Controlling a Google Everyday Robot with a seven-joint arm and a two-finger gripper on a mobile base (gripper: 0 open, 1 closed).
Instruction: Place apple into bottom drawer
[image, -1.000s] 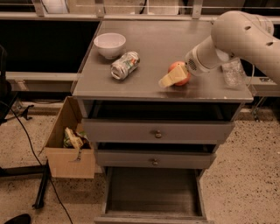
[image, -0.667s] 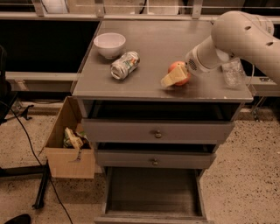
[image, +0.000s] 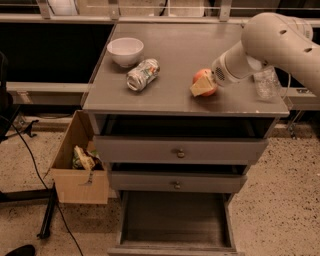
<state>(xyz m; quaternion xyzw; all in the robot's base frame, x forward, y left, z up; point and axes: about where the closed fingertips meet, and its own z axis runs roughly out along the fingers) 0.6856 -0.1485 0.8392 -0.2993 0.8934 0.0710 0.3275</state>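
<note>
The gripper is sitting on the cabinet top with fingers clamped around the apple, so the grasp looks under way, and next it is needing a lift and carry down into the open bottom drawer.

White arm comes in from the upper right, bulky elbow high, forearm slanting down and to the left. Its wrist is a short white cylinder pointing left and slightly down. At the tip, the gripper sits low, right of centre in the camera view, a yellowish part facing forward
</note>
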